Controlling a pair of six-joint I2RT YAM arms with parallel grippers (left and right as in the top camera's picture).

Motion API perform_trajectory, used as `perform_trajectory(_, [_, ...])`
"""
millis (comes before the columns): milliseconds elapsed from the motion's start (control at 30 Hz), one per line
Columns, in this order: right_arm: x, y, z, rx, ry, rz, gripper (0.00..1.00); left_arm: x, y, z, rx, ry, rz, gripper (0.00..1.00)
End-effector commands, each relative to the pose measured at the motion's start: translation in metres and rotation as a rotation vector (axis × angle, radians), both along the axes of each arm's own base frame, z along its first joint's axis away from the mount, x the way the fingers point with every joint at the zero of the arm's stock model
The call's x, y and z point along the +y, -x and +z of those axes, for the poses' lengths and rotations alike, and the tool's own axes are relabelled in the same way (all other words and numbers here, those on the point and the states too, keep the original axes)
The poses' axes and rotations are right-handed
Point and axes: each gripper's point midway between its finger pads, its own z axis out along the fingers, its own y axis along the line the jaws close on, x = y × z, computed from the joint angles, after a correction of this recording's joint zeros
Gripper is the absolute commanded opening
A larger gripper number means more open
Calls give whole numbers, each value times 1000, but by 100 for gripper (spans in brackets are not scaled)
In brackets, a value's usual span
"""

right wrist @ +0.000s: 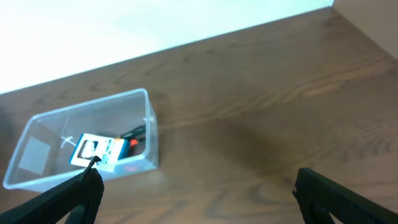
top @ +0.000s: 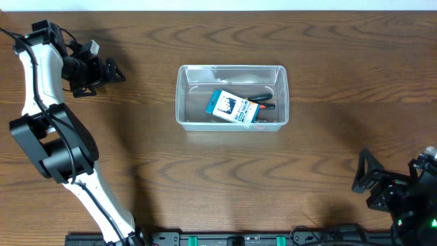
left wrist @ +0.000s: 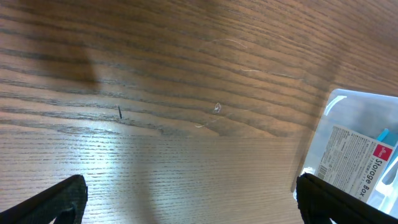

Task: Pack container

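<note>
- While both the left tool (top: 115, 70) and the right tool (top: 363, 174) stand apart and empty, the clear rectangular plastic container (top: 232, 67) sits midway on the brown wooden surface (top: 328, 82).
- Packing looks near done: a blue-and-white printed box (top: 235, 108) lies inside, and no loose item shows for a next pick.
- Only the left wrist view reads the label "Storage Box".

- Clear plastic container (top: 232, 67): 1.
- Blue-and-white printed box (top: 235, 108): 1.
- Hand tool (top: 265, 98), black with orange parts: 1 visible; kind not clear.
- Grippers: 2, namely left gripper (top: 116, 72) and right gripper (top: 360, 171).
- Wooden table (top: 341, 55): 1.
</note>
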Motion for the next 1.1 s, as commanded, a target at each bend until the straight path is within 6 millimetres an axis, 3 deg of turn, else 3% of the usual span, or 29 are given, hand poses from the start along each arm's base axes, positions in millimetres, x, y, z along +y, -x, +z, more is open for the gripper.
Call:
perform_trajectory(0, [0,4,-10,39,-17,-9,99,3,-4,18,-43,-22,1,98])
perform_trajectory(300, [4,13,-24,108,-24,12,99,3,-4,18,-43,-22,1,98])
perform_trajectory(1067, [6,7,-15,62,-48,12,99,3,-4,18,-43,-22,1,98])
